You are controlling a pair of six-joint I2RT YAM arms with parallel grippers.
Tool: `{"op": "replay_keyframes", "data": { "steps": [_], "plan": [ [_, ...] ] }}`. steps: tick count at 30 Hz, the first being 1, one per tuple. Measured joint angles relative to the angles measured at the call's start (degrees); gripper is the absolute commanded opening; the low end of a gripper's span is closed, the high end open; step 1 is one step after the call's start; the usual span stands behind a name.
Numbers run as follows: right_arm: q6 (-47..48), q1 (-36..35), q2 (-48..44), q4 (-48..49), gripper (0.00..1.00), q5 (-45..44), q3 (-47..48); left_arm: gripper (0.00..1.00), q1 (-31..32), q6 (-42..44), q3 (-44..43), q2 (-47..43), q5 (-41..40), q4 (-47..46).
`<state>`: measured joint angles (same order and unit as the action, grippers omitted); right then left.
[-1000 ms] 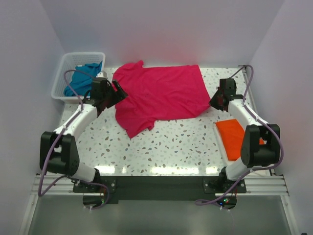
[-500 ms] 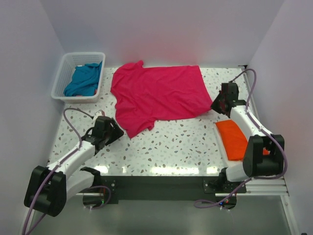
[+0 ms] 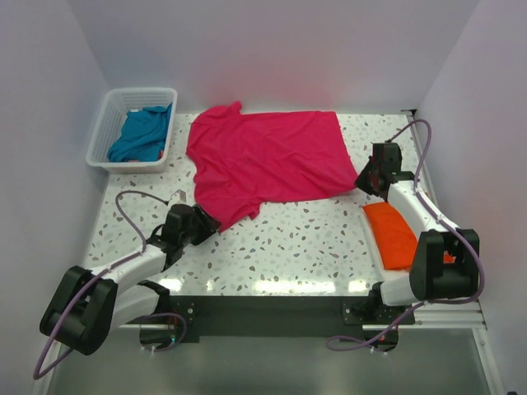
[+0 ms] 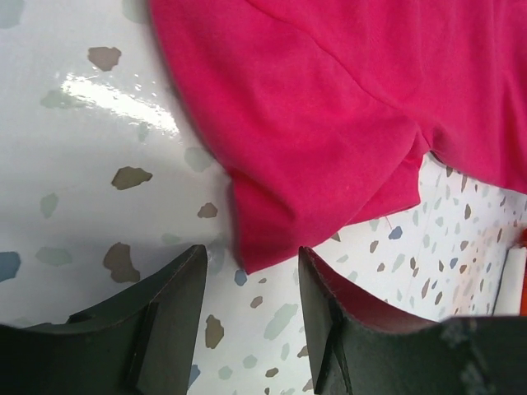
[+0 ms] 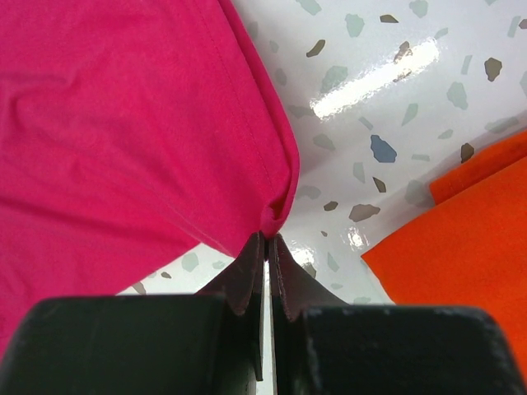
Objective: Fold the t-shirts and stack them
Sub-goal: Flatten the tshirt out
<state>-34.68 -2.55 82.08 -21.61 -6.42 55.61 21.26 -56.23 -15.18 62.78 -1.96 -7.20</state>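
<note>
Crimson-pink t-shirt (image 3: 268,164) lies spread flat on the table (image 3: 313,243), long axis left to right. Its near-left corner points into the gap between the parted fingers of the left gripper (image 4: 251,284). The right gripper (image 5: 265,243) is clamped, apparently pinching the shirt's right corner.

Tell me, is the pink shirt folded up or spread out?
Spread out. The pink shirt lies open and flat on the table, both sleeves sticking out.
</note>
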Motion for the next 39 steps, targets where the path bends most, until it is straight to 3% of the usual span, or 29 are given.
{"op": "replay_keyframes", "data": {
  "steps": [4, 10, 18, 25, 35, 36, 39],
  "plan": [
    [0.0, 0.0, 0.0, 0.0, 0.0, 0.0, -0.1, 0.49, 0.9, -0.3, 0.0, 2.5, 0.5, -3.2],
    [0.0, 0.0, 0.0, 0.0, 0.0, 0.0, -0.1, 0.21, 2.1, -0.4, -0.2, 4.4, 0.7, -4.1],
    [0.0, 0.0, 0.0, -0.4, 0.0, 0.0, 0.8, 0.0, 2.1, 2.4, -8.1, 4.7, 0.5, 0.9],
    [0.4, 0.0, -0.1, -0.6, 0.0, -0.1, 2.1, 0.0, 2.1, 5.9, -18.0, 1.7, 0.7, 8.1],
    [2.4, 0.0, -3.2, -3.8, 0.0, -2.4, 4.2, 0.0, 1.2, 7.8, -27.1, -8.5, 2.3, 25.9],
    [2.5, 0.0, -3.6, -4.1, 0.0, -2.7, 4.4, 0.02, 0.9, 7.8, -26.9, -9.1, 2.8, 26.5],
    [2.9, 0.0, -3.2, -4.5, 0.0, -3.1, 5.3, 0.34, 0.5, 8.2, -23.8, -9.5, 5.9, 25.5]
  ]
}}
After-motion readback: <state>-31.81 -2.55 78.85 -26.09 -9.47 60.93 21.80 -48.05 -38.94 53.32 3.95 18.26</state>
